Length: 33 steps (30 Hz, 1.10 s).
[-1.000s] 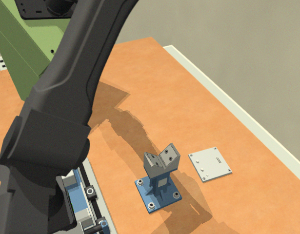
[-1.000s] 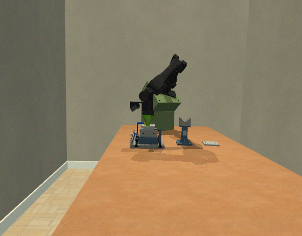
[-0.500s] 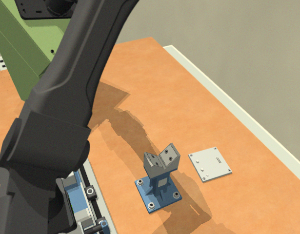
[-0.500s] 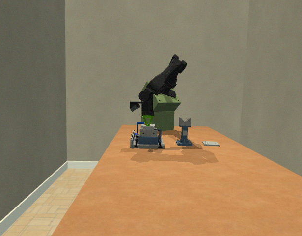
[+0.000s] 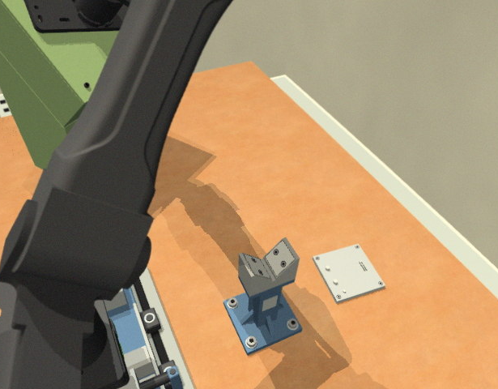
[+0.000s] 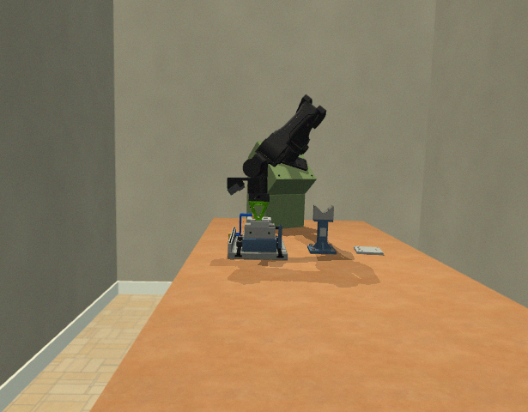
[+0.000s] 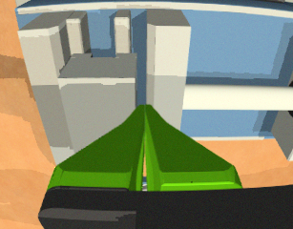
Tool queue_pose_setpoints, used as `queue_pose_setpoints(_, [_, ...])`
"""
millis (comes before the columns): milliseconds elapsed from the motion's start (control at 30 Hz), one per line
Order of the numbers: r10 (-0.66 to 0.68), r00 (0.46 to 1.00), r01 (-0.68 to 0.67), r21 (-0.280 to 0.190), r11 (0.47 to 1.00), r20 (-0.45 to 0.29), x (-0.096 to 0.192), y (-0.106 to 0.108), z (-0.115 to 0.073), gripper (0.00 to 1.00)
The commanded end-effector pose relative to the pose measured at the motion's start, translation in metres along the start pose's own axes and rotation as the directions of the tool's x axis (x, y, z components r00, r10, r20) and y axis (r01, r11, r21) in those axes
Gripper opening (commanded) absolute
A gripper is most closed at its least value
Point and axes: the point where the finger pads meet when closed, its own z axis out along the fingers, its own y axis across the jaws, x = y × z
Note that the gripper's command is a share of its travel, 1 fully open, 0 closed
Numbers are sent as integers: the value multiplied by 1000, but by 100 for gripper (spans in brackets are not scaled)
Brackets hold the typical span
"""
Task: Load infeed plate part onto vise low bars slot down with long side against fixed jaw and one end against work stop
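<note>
In the wrist view the grey part [image 7: 98, 92] lies in the open vise, between the light grey fixed jaw [image 7: 39, 52] on the left and the taller moving jaw [image 7: 167, 52] on the white cylinder rod [image 7: 238, 98]. The part's left side looks close against the fixed jaw. The two low bars [image 7: 98, 26] show behind it. My green gripper [image 7: 145, 111] is shut and empty, its tip at the part's right edge, beside the moving jaw. The slot and the work stop are hidden. In the exterior view the gripper [image 6: 257, 214] points down into the vise [image 6: 257, 241].
The V-block [image 5: 267, 267] on its blue stand is empty to the right of the vise. The white infeed plate [image 5: 348, 271] beyond it is bare. The green arm base [image 6: 279, 195] stands behind the vise. The arm hides most of the vise in the top view.
</note>
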Motion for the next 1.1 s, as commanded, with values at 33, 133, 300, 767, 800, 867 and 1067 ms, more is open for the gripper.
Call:
queue_pose_setpoints(33, [9,1000,-9,-4,1000,24,-7,6,-4,0])
queue_pose_setpoints(133, [1,1000,0,-13,1000,26,-6,10,-6,0])
queue_pose_setpoints(300, [-3,1000,4,-20,1000,28,-7,12,-5,0])
queue_pose_setpoints(767, [-4,1000,5,-22,1000,29,-8,14,-5,0])
queue_pose_setpoints(800, [-4,1000,5,-22,1000,29,-8,14,-5,0])
queue_pose_setpoints(867, [-8,1000,9,-27,1000,30,-7,16,-6,0])
queue_pose_setpoints(1067, [-10,999,11,-29,1000,30,-8,17,-6,0])
